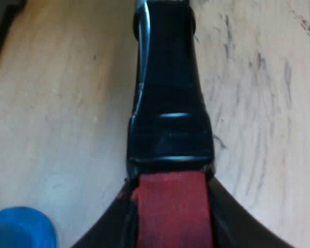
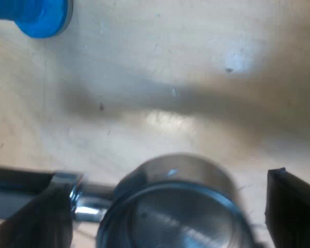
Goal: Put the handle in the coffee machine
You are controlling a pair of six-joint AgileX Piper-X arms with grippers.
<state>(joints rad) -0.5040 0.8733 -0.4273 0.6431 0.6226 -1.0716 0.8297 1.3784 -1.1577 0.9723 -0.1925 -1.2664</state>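
No lettering, brand, number or sign can be read on anything here: the metal holder [image 2: 175, 212], its dark handle [image 1: 168, 93] and red end [image 1: 170, 212], the blue tamper [image 2: 39, 15] and the wooden table [image 1: 57, 113] show plain surfaces.

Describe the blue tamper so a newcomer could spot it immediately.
Start from the pale wooden tabletop and the metal holder with its dark, red-ended handle. The tamper sits on bare wood apart from the holder. It alone is bright blue and rounded; the holder is shiny metal and black.
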